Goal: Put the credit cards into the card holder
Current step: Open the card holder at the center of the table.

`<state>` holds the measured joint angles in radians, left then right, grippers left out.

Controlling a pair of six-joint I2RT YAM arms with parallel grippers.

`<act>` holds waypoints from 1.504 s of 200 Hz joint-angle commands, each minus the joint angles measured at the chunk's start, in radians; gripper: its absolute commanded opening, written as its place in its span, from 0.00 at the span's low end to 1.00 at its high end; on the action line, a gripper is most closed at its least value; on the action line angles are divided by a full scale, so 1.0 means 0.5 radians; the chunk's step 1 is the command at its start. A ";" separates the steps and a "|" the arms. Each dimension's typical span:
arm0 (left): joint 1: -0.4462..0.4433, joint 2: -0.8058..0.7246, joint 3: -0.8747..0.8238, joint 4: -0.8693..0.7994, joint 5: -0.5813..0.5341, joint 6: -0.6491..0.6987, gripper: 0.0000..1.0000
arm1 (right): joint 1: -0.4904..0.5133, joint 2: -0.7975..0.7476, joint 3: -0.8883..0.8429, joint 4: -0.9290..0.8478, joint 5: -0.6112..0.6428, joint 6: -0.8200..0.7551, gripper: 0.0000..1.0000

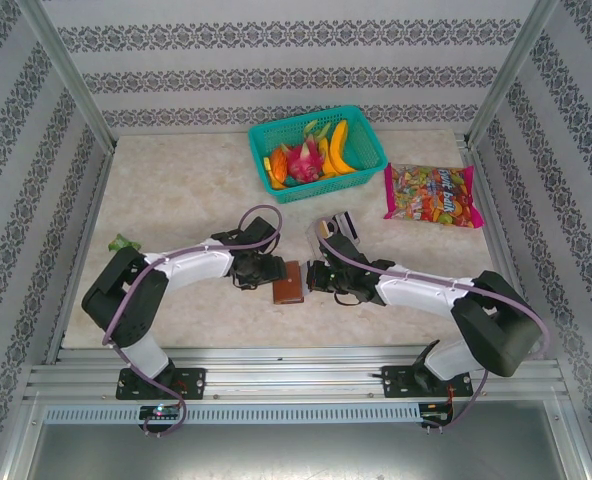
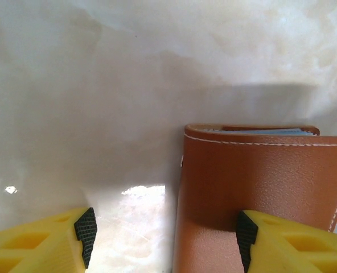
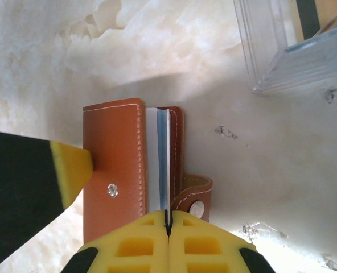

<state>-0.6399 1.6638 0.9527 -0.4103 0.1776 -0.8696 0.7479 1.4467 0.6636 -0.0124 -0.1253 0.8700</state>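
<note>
The brown card holder point(image 1: 288, 283) lies on the table between my two grippers, its snap tab point(image 3: 194, 196) undone and its flaps a little apart. My right gripper point(image 3: 168, 220) is shut on a thin credit card point(image 3: 165, 165). The card is seen edge-on, and its far end sits in the gap between the flaps. My left gripper point(image 2: 165, 238) is open at the holder's point(image 2: 259, 187) left edge, with one finger point(image 2: 282, 242) over the leather cover and the other finger point(image 2: 54, 244) over bare table. That yellow finger point(image 3: 72, 168) touches the holder's left flap point(image 3: 114, 165) in the right wrist view.
A small clear plastic box point(image 3: 294, 51) stands just behind the right gripper point(image 1: 321, 275), with dark and tan shapes showing through it. A teal basket of toy fruit point(image 1: 361, 128) and a candy bag point(image 1: 431, 195) sit at the back. A green scrap point(image 1: 123, 242) lies far left.
</note>
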 commanded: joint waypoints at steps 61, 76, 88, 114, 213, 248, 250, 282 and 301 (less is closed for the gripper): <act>0.007 -0.101 -0.086 0.076 -0.092 -0.033 0.66 | -0.020 0.008 -0.014 0.002 0.006 0.022 0.00; 0.007 -0.085 -0.092 0.075 -0.086 -0.031 0.59 | -0.016 0.044 -0.006 -0.004 0.008 0.018 0.00; 0.007 -0.075 -0.106 0.089 -0.085 -0.042 0.52 | -0.010 0.071 -0.002 0.000 0.004 0.015 0.00; 0.007 -0.064 -0.138 0.136 -0.074 -0.056 0.44 | 0.001 0.106 0.001 0.045 -0.036 0.021 0.00; 0.007 -0.010 -0.187 0.239 -0.016 -0.074 0.23 | 0.010 -0.046 0.087 0.101 -0.200 0.021 0.00; 0.007 -0.017 -0.198 0.258 -0.022 -0.092 0.24 | 0.006 0.005 0.135 -0.065 -0.074 -0.013 0.00; 0.007 -0.016 -0.197 0.253 -0.026 -0.091 0.24 | 0.003 0.009 0.135 -0.074 -0.063 -0.016 0.00; 0.007 -0.036 -0.205 0.217 -0.064 -0.086 0.25 | -0.007 -0.003 0.126 -0.132 0.045 -0.036 0.00; 0.007 -0.036 -0.207 0.213 -0.068 -0.083 0.25 | -0.005 0.025 0.134 -0.146 0.041 -0.050 0.00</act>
<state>-0.6399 1.6466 0.8654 -0.3061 0.1566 -0.8993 0.7479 1.4471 0.7078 -0.0486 -0.1455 0.8642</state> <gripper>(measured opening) 0.250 0.048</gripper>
